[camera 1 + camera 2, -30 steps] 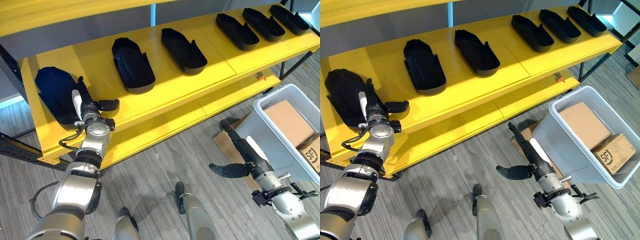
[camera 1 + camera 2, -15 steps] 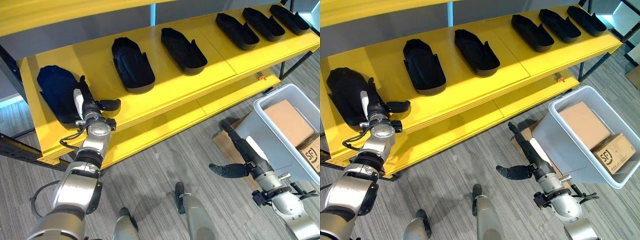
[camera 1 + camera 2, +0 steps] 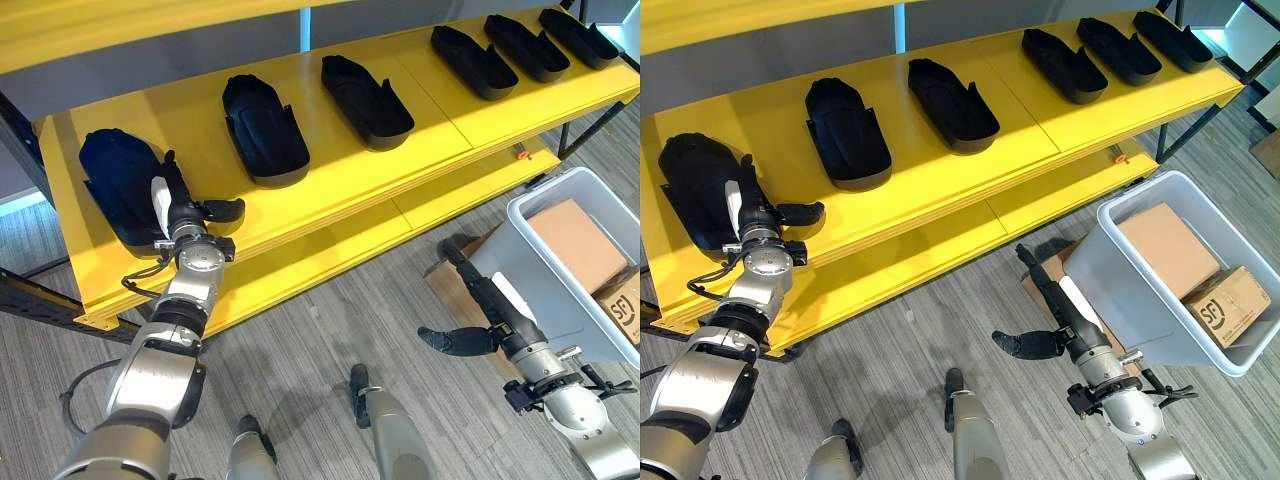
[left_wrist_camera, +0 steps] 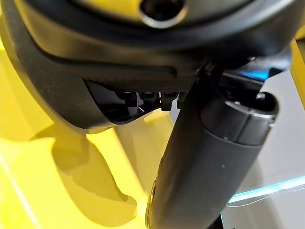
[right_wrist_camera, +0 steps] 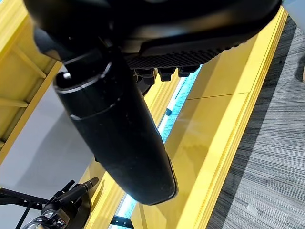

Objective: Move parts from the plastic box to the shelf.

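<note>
Part: the leftmost black part (image 3: 115, 185) lies on the yellow shelf (image 3: 340, 160), at the left end of a row of like parts, and my left hand (image 3: 175, 205) is right at its near right edge.
Left hand: fingers straight and laid along the part's side, thumb out to the right over the shelf, nothing gripped; I'd say I'm nudging the part square rather than carrying it.
Row: five more black parts run off to the far right, the last three closer together, nearest of them the second part (image 3: 265, 130); my guess is this one wants the same angle.
Right hand: my right hand (image 3: 480, 315) hangs low over the floor, fingers straight, thumb spread, holding nothing.
Box: the plastic box (image 3: 545, 290) sits on the floor at right, just beside that hand, with a cardboard carton (image 3: 575, 240) inside; handy for the next pick.
Risk: moving it too far could slide the part toward the second part.
</note>
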